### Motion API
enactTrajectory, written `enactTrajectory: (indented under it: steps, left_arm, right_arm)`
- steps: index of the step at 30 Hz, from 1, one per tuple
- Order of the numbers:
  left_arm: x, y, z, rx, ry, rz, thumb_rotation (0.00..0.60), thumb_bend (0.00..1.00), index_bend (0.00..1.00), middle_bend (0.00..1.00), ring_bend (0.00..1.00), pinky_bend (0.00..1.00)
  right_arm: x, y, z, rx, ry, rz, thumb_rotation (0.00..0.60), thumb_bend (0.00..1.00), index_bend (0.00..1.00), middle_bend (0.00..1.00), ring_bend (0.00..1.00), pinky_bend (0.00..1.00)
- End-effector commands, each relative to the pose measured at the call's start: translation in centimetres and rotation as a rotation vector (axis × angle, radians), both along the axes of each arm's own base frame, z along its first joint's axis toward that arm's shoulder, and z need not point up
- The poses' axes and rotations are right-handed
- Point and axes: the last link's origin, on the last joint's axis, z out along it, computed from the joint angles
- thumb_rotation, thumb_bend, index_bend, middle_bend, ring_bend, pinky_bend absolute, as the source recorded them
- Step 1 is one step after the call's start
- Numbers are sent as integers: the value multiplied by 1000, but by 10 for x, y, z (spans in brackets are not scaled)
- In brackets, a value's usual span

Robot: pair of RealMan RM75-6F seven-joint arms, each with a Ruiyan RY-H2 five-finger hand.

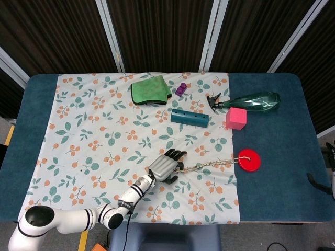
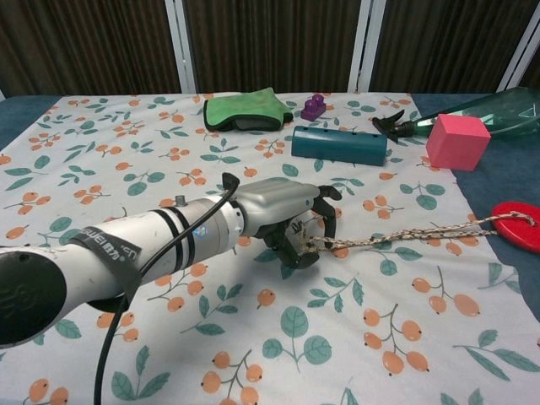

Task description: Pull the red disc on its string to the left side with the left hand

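Left hand pinching the end of the string, disc at the far end.

The left hand (image 2: pixel 287 221) reaches low over the flowered cloth (image 1: pixel 94 136), palm down, dark fingers (image 2: pixel 327 214) curled around the knotted end of the string (image 2: pixel 405 233). The string runs from the hand to the red disc (image 1: pixel 249 159), which lies on the blue table (image 1: pixel 282 167) just past the cloth's edge, near the pink block (image 1: pixel 236 118). The right hand is partly in view at the right edge.

red disc (image 1: pixel 249 160) | flat on blue table, right of cloth | string (image 1: pixel 212 164) | stretched leftward across floral cloth
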Motion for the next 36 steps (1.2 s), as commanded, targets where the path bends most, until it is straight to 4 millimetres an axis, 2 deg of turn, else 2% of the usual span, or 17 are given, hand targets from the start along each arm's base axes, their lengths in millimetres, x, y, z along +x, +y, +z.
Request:
enactTrajectory:
  steps: [1,6,9,13,15,20,26,29,36]
  left_arm:
    - [0,1,0,5,4,-3,600,450,455,31,0,66]
    - [-3,1,-3,-2,7,9,600,466,516,39,0,68]
    - [-4,1,-3,3,5,9,600,507,612,62,0,76]
    - [-7,2,1,21,-1,10,600,613,755,114,0,101]
    - [-10,2,6,34,-6,15,600,679,820,137,0,112]
    - [-28,4,28,81,17,19,600,757,860,148,0,114]
    - [-74,7,86,207,76,65,600,785,871,149,0,111]
    - [-106,8,124,301,121,115,600,785,872,149,0,112]
    - [-192,16,226,606,276,297,600,789,876,154,0,112]
  right_arm:
    - [1,0,0,-2,1,1,600,358,0,0,0,0]
    - [0,0,1,-6,2,-9,600,358,0,0,0,0]
    - [0,-1,2,-7,2,-11,600,358,0,0,0,0]
    - [2,-2,1,-5,4,-7,600,358,0,0,0,0]
    - [3,-3,0,-2,5,-6,600,358,0,0,0,0]
    - [5,-4,-1,2,8,-3,600,358,0,0,0,0]
    - [8,-5,-2,6,16,3,600,359,0,0,0,0]
    - [10,-7,-4,12,18,7,600,358,0,0,0,0]
    - [13,-13,-12,36,14,22,600,358,0,0,0,0]
